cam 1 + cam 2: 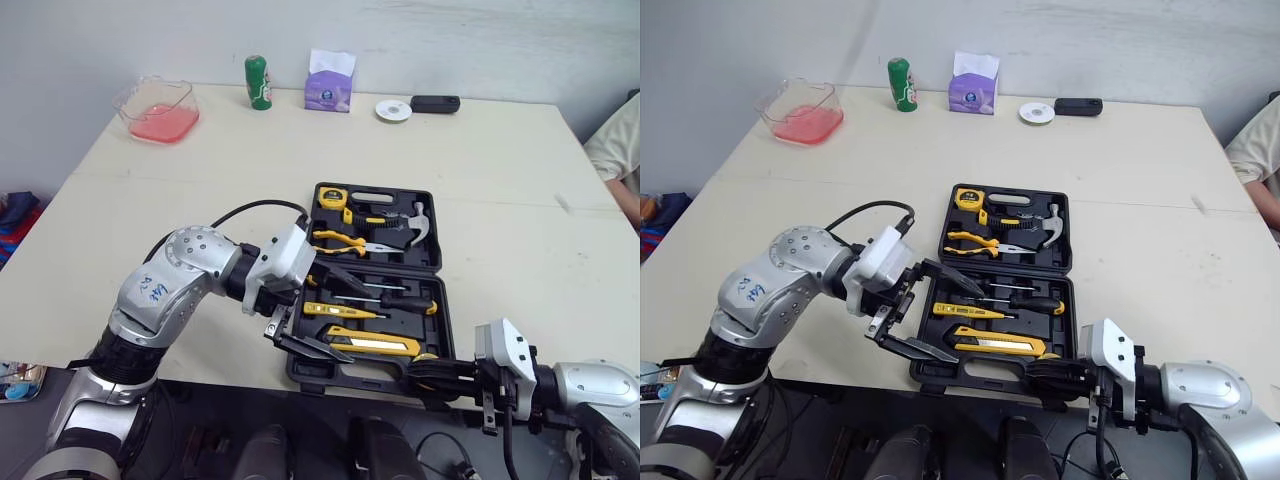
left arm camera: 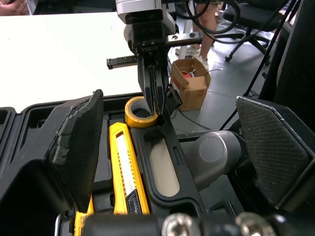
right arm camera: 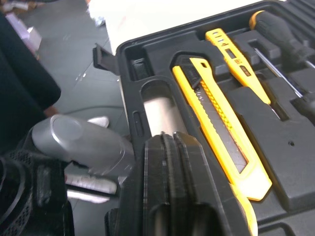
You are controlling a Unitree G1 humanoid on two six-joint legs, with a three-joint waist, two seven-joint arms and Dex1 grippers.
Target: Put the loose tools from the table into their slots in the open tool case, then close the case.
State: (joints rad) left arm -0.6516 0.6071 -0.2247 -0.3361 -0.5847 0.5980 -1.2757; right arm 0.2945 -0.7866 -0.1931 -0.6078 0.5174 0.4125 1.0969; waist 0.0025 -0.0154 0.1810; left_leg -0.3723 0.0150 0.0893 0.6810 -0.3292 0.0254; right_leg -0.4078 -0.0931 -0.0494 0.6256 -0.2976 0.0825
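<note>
Between the left gripper's (image 1: pixel 338 318) widely spread black fingers lies the near left part of the open black plastic tool case (image 1: pixel 392 191), which rests on the pale beige table (image 1: pixel 500 150). One finger hangs over the case's lower tray and the other lies along its near edge. Just ahead of this gripper, seated in moulded slots, are a long yellow utility knife (image 1: pixel 375 346), a slim yellow voltage tester (image 1: pixel 340 311) and a black-handled screwdriver (image 1: pixel 405 300).

Beyond these, in the flat-lying lid half, sit yellow-handled pliers (image 1: pixel 345 240), a steel claw hammer (image 1: pixel 410 228) and a yellow tape measure (image 1: pixel 331 197).

Facing the left gripper from the tray's other near corner, the right gripper (image 2: pixel 157 114) has its two fingers pressed together on the wall of a small yellow tape roll (image 2: pixel 135 112). The roll rests in the corner recess, just past the tip of the knife and beside the case's handle opening.

Far beyond both grippers, along the table's back edge, stand a green can (image 1: pixel 258 82), a purple tissue pack (image 1: pixel 329 85), a clear plastic tub with pink contents (image 1: pixel 160 110), a white disc (image 1: pixel 393 110) and a flat black object (image 1: pixel 435 103). Off to the right gripper's outer side, a person's pale sleeve (image 1: pixel 615 140) shows.
</note>
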